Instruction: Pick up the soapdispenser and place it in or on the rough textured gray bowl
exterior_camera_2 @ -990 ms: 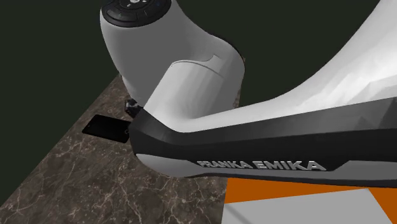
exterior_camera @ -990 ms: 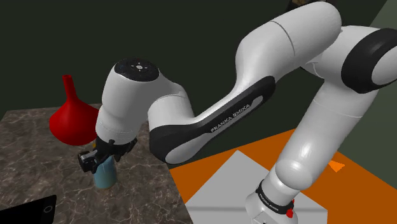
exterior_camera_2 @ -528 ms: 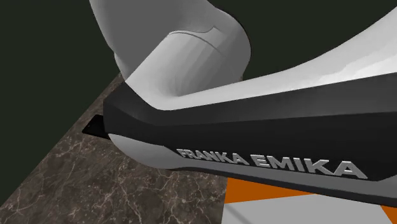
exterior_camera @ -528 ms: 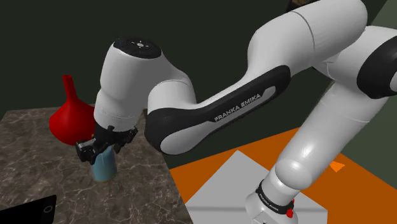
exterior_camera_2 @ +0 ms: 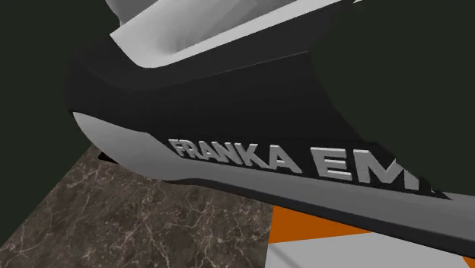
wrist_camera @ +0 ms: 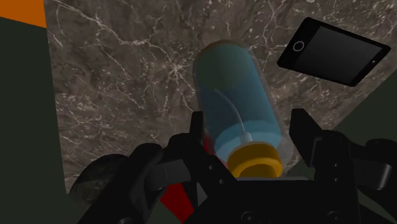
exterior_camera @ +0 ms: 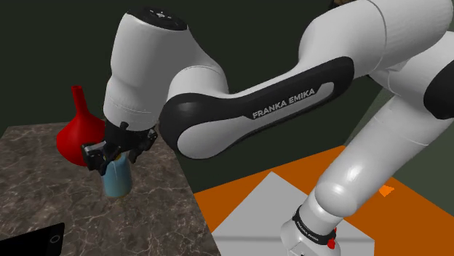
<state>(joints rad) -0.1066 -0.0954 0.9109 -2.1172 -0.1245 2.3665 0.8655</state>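
Wrist view gives you the gripper (wrist_camera: 248, 119) closed on the soap dispenser (wrist_camera: 232, 89). Its black fingers (wrist_camera: 197, 127) press either side of the clear blue bottle, just by its yellow collar. The bottle points away from the hand toward the dark marble countertop (wrist_camera: 114, 76), and you cannot tell whether its base touches the stone. A black smartphone (wrist_camera: 332, 49) lies flat on the marble near the bottle's far end, apart from it.

In the shoulder view you see the gripper (exterior_camera: 109, 155) hanging from the white wrist with the dispenser (exterior_camera: 118, 180) upright beneath it. A red vase (exterior_camera: 76, 134) stands just behind them. The phone (exterior_camera: 29, 240) sits at the countertop's (exterior_camera: 156, 200) near corner. Orange floor (exterior_camera: 291, 174) lies beyond the counter edge.

In the second exterior view the arm's lettered link (exterior_camera_2: 251, 152) crosses close above the marble (exterior_camera_2: 152, 228).
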